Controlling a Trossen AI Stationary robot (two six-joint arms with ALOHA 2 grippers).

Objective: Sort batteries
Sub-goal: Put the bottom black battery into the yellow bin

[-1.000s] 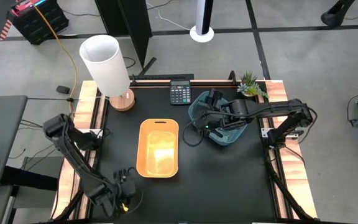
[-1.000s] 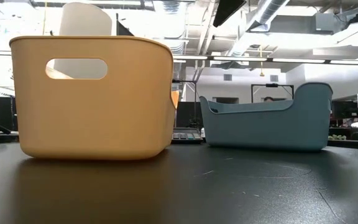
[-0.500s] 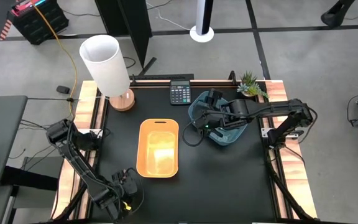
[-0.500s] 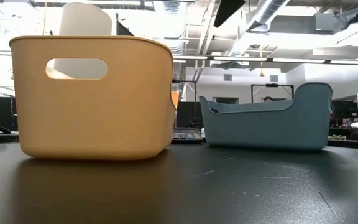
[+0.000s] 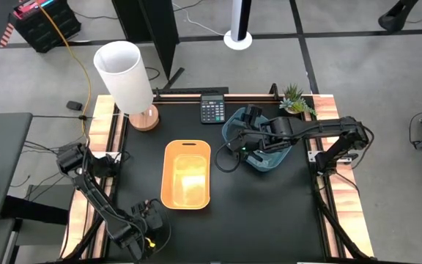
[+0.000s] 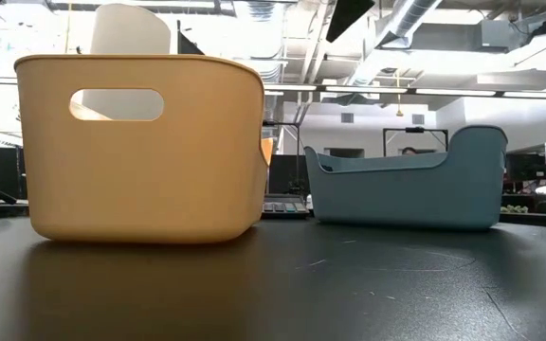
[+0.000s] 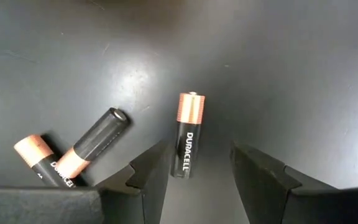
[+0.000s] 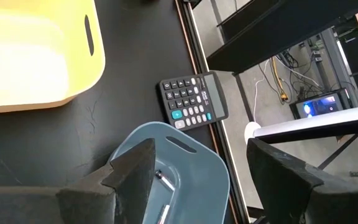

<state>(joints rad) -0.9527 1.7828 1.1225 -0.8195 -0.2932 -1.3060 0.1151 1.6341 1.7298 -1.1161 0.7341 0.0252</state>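
My left gripper [image 5: 149,232] hangs open over the table's near left corner. In the left wrist view its fingers [image 7: 197,152] stand on either side of a black-and-copper battery [image 7: 187,134] lying flat on the black table, without touching it. Two more such batteries [image 7: 95,140] [image 7: 39,160] lie just beside it. My right gripper [image 5: 242,144] is open above the blue bin [image 5: 271,160]; the right wrist view shows it [image 8: 201,149] over silvery batteries [image 8: 160,178] on the bin's floor. The yellow bin [image 5: 187,174] stands mid-table.
A black calculator [image 5: 212,111] lies at the far edge next to the blue bin. A white cylinder on a wooden base [image 5: 127,77] stands at the far left corner, a small plant [image 5: 295,99] at the far right. Bare black table lies between the bins and the near edge.
My left arm has sunk a little, its elbow and gripper shifting slightly toward the table's near edge. The right arm and both bins have kept still.
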